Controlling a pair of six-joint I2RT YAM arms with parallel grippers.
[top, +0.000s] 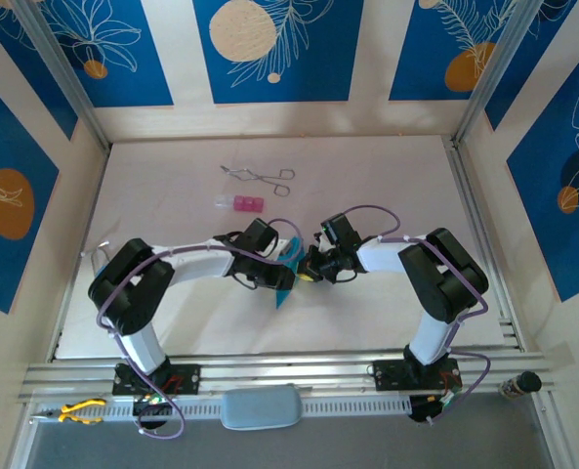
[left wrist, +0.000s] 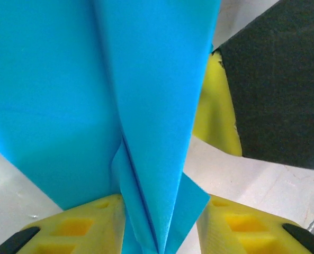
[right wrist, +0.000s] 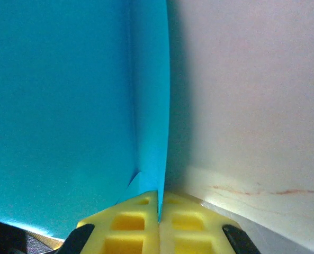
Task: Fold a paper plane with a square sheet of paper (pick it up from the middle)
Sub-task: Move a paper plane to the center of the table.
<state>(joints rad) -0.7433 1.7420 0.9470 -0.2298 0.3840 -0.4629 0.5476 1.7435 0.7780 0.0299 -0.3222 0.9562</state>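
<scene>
Left arm reaches in across the table [top: 387, 186] toward the centre. The left hand [top: 279, 260] sits at the near-left side of the paper plane [top: 286, 278]. In the left wrist view, the left hand [left wrist: 159, 235] has its yellow fingers [left wrist: 88, 227] standing moderately apart. The folded cyan-blue paper plane [left wrist: 151, 106] runs down through the gap. A strip of table shows between the paper and the right-side finger, so the paper is straddled, not pinched.

The plane is at mid-table between the two hands, a narrow pointed wedge with its tip toward the arm bases.

Right hand [top: 305, 272] meets the plane from the right. In the right wrist view, the right hand [right wrist: 158, 209] has its fingers pressed together, with a fold of the paper plane [right wrist: 66, 106] caught in the seam.

Farther back on the table, well apart from the hands, lie metal forceps [top: 260, 176]. A small pink block [top: 241, 203] lies just nearer than them.
</scene>
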